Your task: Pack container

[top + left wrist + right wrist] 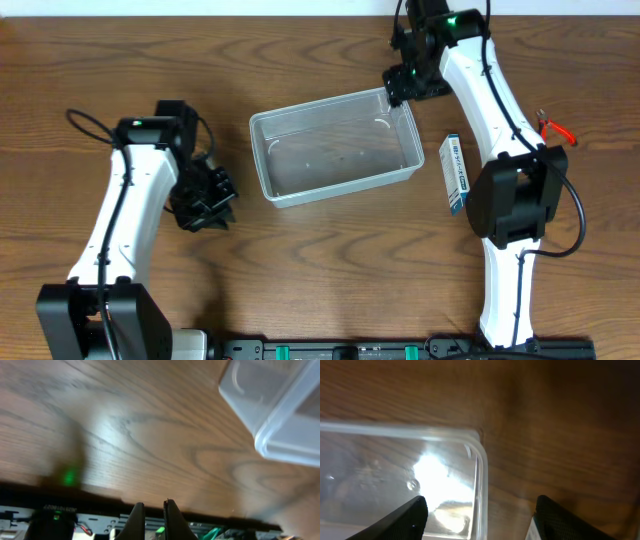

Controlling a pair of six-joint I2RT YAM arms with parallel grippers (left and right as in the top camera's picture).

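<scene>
The container [340, 187] is a clear plastic tub with rounded corners, lying empty at the table's middle. My right gripper [405, 85] is open at the tub's far right corner. In the right wrist view its fingers [480, 515] straddle the tub's corner rim [481, 472], one finger over the inside and one outside. My left gripper [207, 205] is shut and empty, to the left of the tub and apart from it. In the left wrist view its fingers [152, 512] are together, and a corner of the tub [280, 410] shows at the upper right.
A small blue-and-white box [455, 175] lies just right of the tub, beside the right arm. A red-handled tool [555, 128] lies at the far right, partly hidden by the arm. The table is brown wood.
</scene>
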